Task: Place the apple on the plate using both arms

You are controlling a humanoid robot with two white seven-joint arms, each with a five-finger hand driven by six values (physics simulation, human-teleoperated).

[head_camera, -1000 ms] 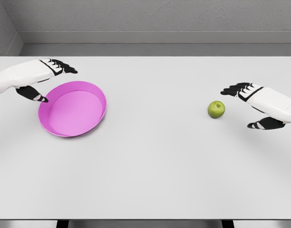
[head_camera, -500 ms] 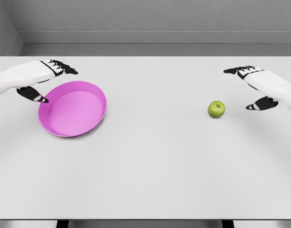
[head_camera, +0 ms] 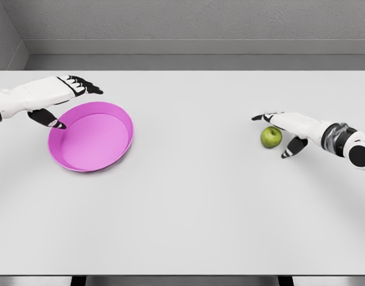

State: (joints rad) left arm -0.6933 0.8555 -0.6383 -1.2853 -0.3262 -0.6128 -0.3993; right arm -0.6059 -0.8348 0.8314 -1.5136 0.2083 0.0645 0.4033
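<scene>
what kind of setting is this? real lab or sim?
Likely a bare simulated test bench, not a real kitchen: a plain white table against flat grey walls, with only a pink plate and a green apple set out as props.

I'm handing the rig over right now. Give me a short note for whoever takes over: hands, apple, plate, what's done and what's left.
Right hand: open, cupped around the green apple on the right of the table, not gripping it.
Left hand: open, at the far left rim of the pink plate; contact with the rim is unclear.
Done: both hands are in position.
Left: grasp the apple, carry it across, set it on the plate. The plate holds nothing.
</scene>
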